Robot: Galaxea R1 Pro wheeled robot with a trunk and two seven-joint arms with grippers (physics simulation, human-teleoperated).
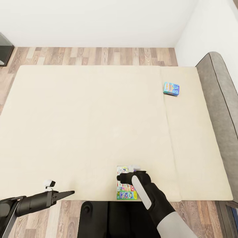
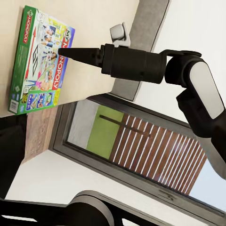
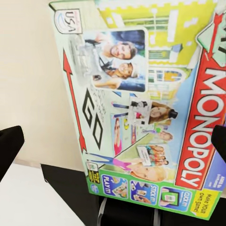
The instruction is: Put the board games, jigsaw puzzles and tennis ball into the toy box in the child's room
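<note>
Beige bed (image 1: pixel 82 125), R pincer (image 1: pixel 127 175) wide above Monopoly box (image 3: pixel 141 108), blue box (image 1: pixel 171 88) apart

Beige bed (image 1: pixel 82 125), blue board game (image 1: pixel 171 88) near headboard (image 1: pixel 219 99), right arm over white-and-green game (image 1: pixel 125 193)

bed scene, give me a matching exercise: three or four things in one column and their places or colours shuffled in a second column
Things:
1. Monopoly box
2. small blue board game
3. right gripper
4. headboard

Places or colours:
A. grey, along the right side of the bed
B. on the mattress part nearest the headboard, far from both arms
C. at the near edge of the mattress, green border, red lettering
D. above the Monopoly box, fingers spread to either side of it

Pairs: 1-C, 2-B, 3-D, 4-A
</note>
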